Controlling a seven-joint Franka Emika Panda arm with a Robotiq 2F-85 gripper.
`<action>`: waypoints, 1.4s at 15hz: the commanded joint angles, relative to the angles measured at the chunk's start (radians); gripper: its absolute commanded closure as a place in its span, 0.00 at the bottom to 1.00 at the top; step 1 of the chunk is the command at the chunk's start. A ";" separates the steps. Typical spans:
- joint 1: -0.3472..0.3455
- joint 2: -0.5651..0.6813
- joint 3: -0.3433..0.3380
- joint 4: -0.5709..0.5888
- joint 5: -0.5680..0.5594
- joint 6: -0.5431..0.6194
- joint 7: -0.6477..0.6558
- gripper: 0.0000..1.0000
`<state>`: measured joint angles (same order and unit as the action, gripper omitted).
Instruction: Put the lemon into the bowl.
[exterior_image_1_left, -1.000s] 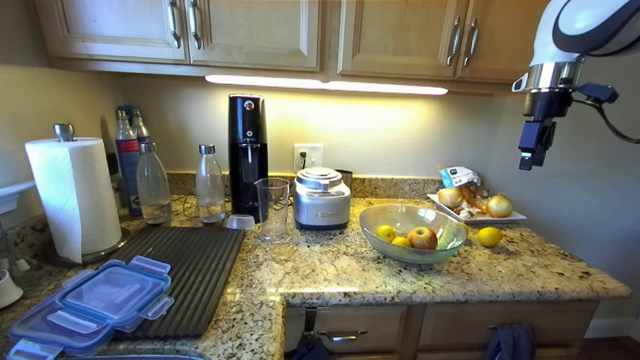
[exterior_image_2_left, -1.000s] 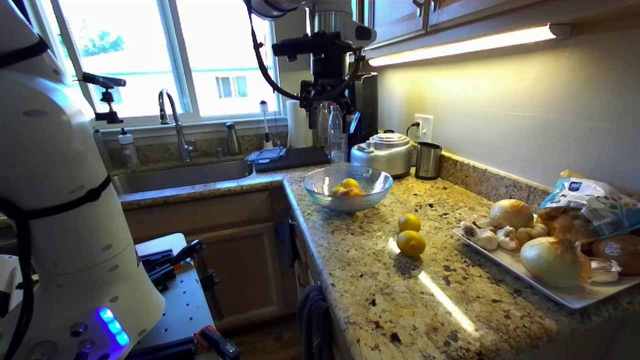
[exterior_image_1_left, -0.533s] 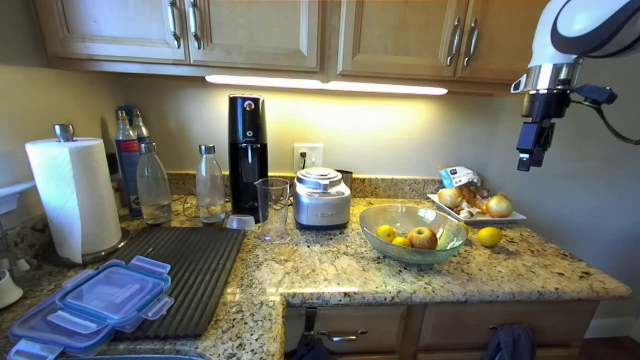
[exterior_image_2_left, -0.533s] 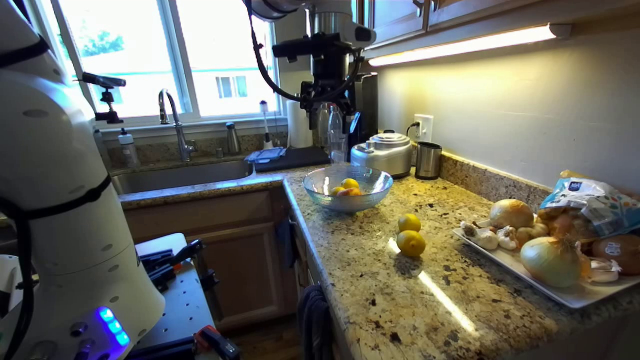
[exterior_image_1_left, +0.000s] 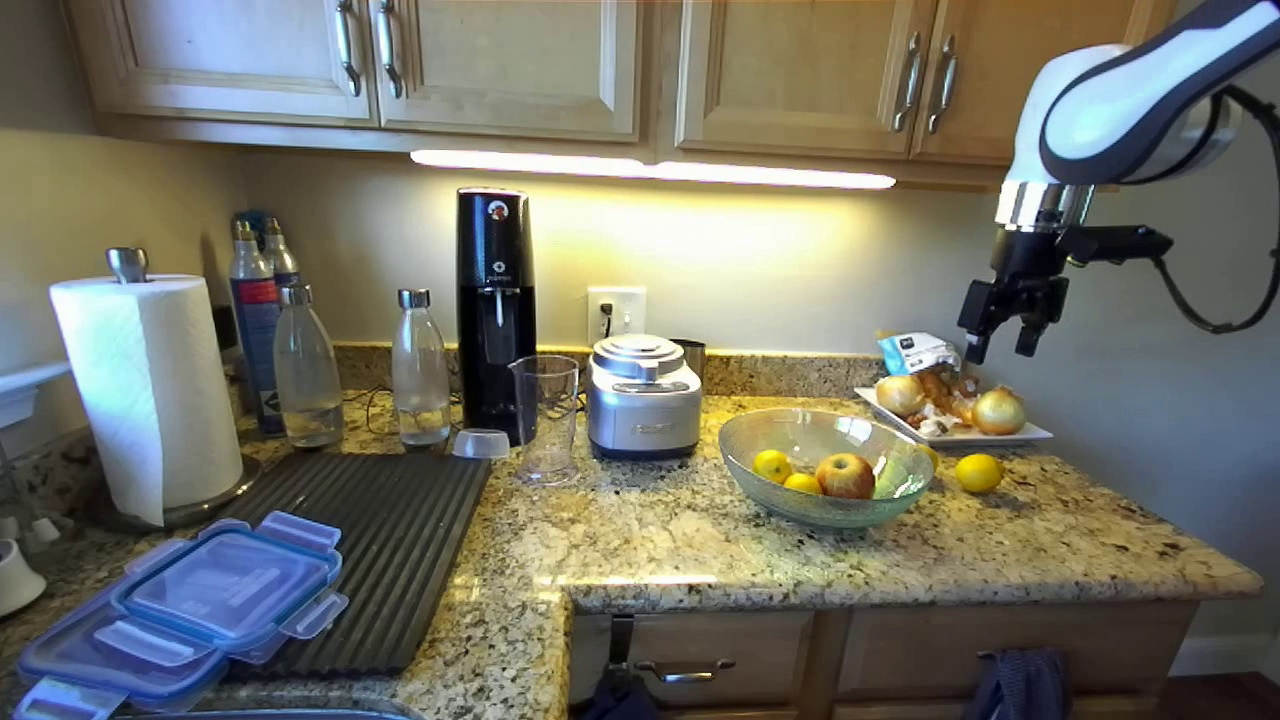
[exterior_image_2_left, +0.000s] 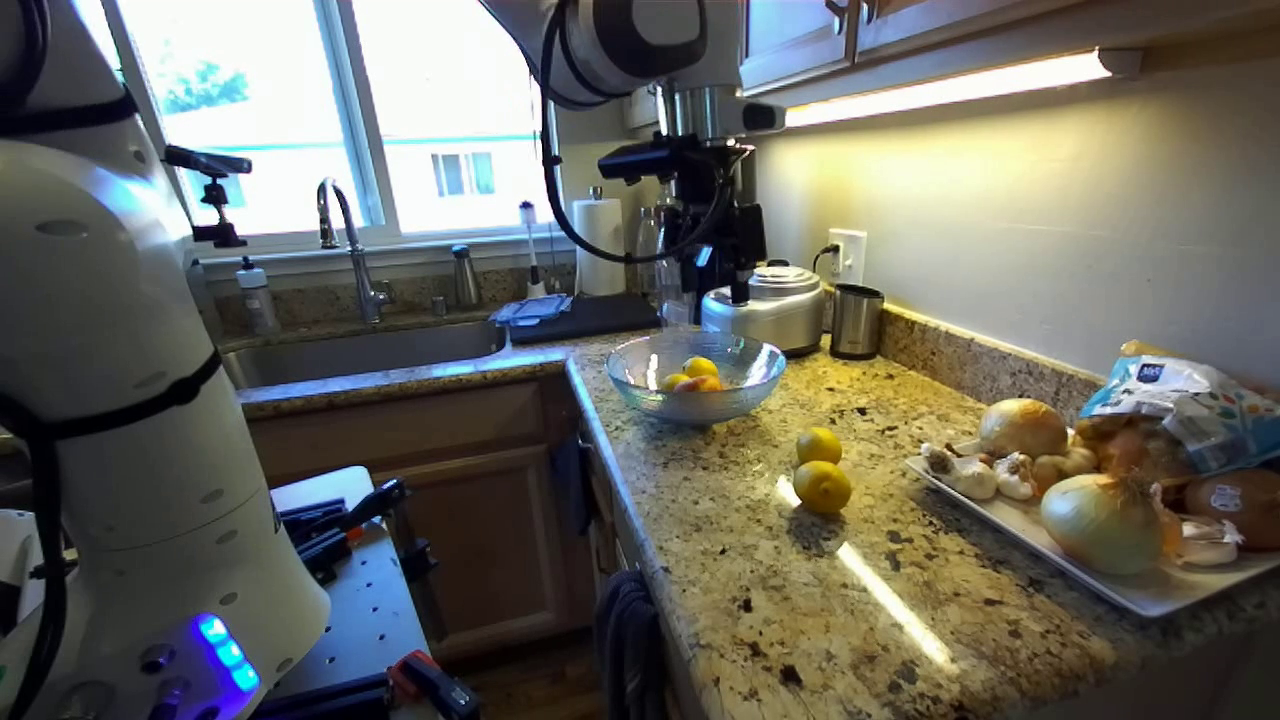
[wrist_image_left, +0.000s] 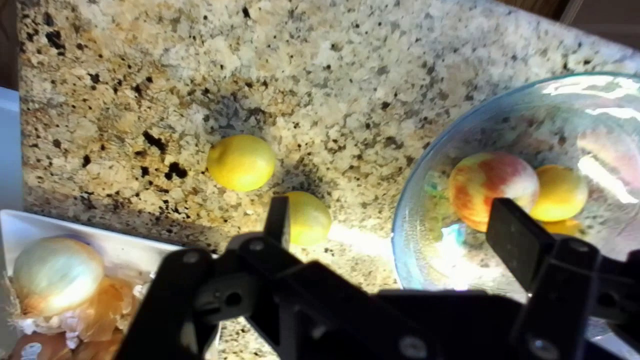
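Note:
Two yellow lemons lie close together on the counter beside the bowl. The lemon farther from the bowl (exterior_image_1_left: 979, 473) (exterior_image_2_left: 822, 487) (wrist_image_left: 242, 162) shows whole. The nearer lemon (exterior_image_2_left: 819, 446) (wrist_image_left: 308, 218) is partly behind the bowl in an exterior view and partly behind a finger in the wrist view. The translucent glass bowl (exterior_image_1_left: 742, 455) (exterior_image_2_left: 690, 405) (wrist_image_left: 420, 225) holds a reddish apple (exterior_image_1_left: 845, 476) (wrist_image_left: 492, 187) and yellow fruits (exterior_image_1_left: 771, 466). My gripper (exterior_image_1_left: 1001, 346) (exterior_image_2_left: 722, 282) (wrist_image_left: 392, 217) is open and empty, pointing down, well above the counter.
A white plate (exterior_image_1_left: 1035, 436) (exterior_image_2_left: 1110, 598) with onions, garlic and a bag stands near the lemons by the wall. A silver food processor (exterior_image_1_left: 645, 405) stands behind the bowl. Upper cabinets (exterior_image_1_left: 800, 75) hang above the counter. A tall black machine (exterior_image_1_left: 497, 320) stands farther along.
The gripper has moved lower and turned about its own axis, so both fingers now show spread in an exterior view. The lemons and bowl have not moved.

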<state>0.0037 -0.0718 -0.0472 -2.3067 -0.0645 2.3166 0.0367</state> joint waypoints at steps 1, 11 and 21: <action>-0.044 0.090 -0.008 0.045 -0.070 0.072 0.185 0.00; -0.054 0.237 -0.088 0.102 -0.086 0.079 0.415 0.00; -0.030 0.294 -0.120 0.124 -0.113 0.195 0.747 0.00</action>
<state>-0.0488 0.1883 -0.1363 -2.1970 -0.1560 2.4653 0.6304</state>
